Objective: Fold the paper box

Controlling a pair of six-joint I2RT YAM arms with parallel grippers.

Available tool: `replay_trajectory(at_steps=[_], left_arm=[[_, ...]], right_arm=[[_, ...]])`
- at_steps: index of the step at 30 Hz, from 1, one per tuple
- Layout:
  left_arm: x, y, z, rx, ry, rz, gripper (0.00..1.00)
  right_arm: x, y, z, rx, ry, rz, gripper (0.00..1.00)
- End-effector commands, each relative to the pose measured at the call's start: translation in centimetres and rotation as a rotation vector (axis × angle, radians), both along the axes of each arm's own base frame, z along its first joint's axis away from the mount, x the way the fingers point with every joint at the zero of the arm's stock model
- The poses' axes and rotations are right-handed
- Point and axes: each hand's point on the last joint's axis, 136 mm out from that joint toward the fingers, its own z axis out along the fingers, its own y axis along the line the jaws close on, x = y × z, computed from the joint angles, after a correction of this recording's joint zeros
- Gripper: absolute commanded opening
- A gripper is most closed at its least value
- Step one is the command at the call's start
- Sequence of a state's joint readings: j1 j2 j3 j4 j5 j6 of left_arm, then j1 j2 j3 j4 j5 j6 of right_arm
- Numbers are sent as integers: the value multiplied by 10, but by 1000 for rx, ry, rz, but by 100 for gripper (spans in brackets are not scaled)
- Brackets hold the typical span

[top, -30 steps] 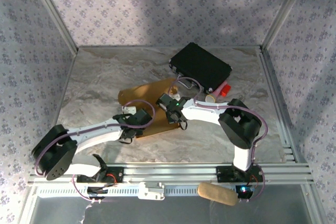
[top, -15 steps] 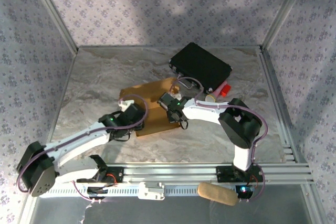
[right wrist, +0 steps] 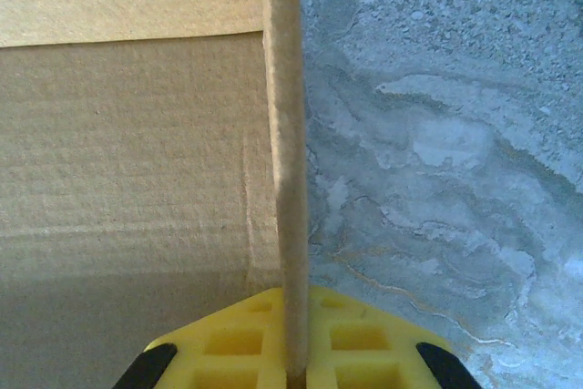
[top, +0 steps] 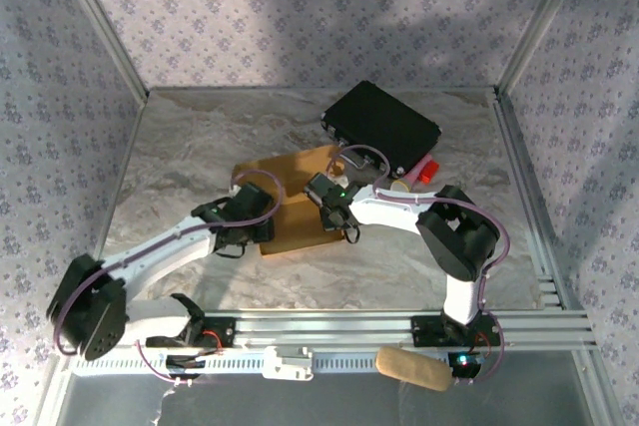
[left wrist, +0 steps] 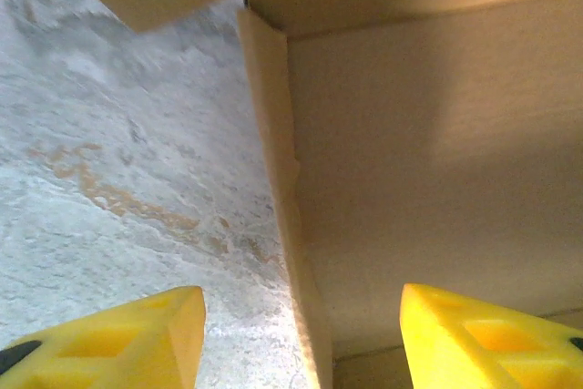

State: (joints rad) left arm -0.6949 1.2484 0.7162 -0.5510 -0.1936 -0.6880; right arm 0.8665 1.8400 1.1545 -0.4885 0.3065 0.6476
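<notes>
Tools of two robot arms meet at the paper box, plain tan cardboard lying in the middle of the marbled grey desk. Nearest, the left tool stands spread, its yellow fingers straddling the box's raised left edge, one over the desk, the other over cardboard. Just beyond, the right tool is pressed together, pinching an upright flap of the box edge-on. Farther back, a black case sits just behind the box, with a small red object at its right corner.
</notes>
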Motion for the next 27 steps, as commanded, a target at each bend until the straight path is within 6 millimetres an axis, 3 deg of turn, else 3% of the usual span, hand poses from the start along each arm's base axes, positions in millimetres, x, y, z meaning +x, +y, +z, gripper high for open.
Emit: replay_trajectory(at_steps=[1, 4, 12, 20, 27], left_arm=[[2, 0, -12, 31, 4, -17, 55], [10, 3, -17, 54, -20, 3, 44], [20, -3, -42, 88, -9, 11, 36], [18, 7, -52, 192, -43, 36, 0], [13, 20, -51, 368, -53, 69, 0]], right_arm=[[-3, -9, -9, -16, 20, -25, 0], [-4, -8, -8, -13, 20, -19, 0], [-3, -8, -7, -7, 18, -22, 0], [-2, -9, -5, -6, 15, -22, 0], [-2, -9, -6, -11, 17, -23, 0]])
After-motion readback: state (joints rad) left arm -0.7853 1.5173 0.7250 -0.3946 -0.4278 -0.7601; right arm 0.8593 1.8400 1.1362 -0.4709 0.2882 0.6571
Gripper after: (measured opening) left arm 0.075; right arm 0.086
